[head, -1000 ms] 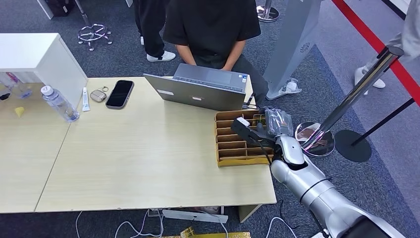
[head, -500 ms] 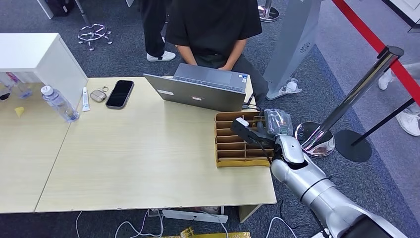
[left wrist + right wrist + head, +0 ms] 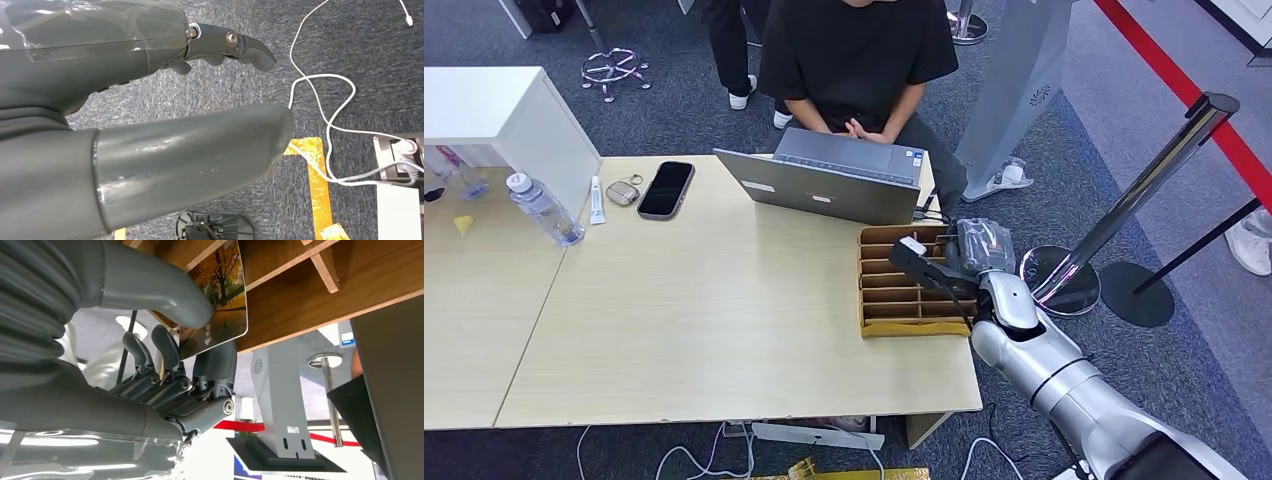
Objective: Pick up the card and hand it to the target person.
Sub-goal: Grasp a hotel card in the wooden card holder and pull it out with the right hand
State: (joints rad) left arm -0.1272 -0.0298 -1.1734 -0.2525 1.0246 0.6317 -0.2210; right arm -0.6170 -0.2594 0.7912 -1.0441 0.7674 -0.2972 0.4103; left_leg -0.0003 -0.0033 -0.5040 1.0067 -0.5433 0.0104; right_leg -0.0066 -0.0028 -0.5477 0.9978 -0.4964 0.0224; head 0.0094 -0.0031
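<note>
Right wrist view: right robot hand (image 3: 165, 365) pinches glossy card (image 3: 220, 300) (autumn-tree print).

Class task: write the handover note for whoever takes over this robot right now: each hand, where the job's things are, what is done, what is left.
Right hand: pinches the glossy autumn-tree card between thumb and fingers at the slotted wooden card rack.
Left hand: holds nothing, hangs over grey carpet.
Done: card gripped.
Left: lift it out of the rack, then pass it to the seated person in the black shirt behind the grey laptop.
</note>
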